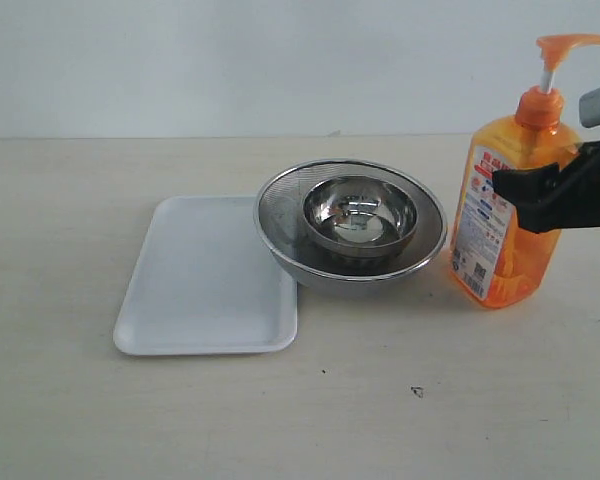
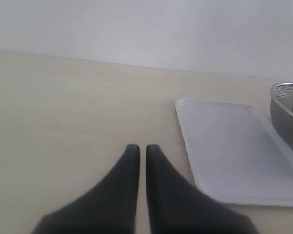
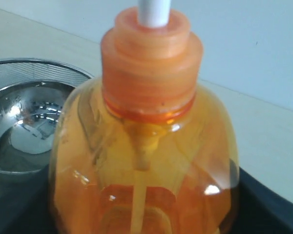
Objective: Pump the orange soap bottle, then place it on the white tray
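My right gripper [image 1: 520,195] is clamped across the upper body of the orange soap bottle [image 1: 500,250], just under its shoulder, one finger over the front face and the other behind it. The bottle stands upright on the table [image 1: 380,420] at the far right, long axis vertical, so my jaws cross it level. The pump head [image 1: 570,45] sits well above my grip, out of that hand's reach. My left gripper [image 2: 142,148] is pinched together on nothing, low over bare table near the white tray [image 1: 205,275].

What matters is that the tray lies away to the left, with the nested steel bowls [image 1: 350,215] between it and the bottle. My right arm is nearer the bottle, my left nearer the tray, so I judge the pressing falls to the left.

The right wrist view shows the collar and white stem [image 3: 154,12] close up, fingers dark on both flanks, but cuts off the pump head and tray. Only the exterior view shows the head. The left wrist view gives tray and bowl rim, no bottle
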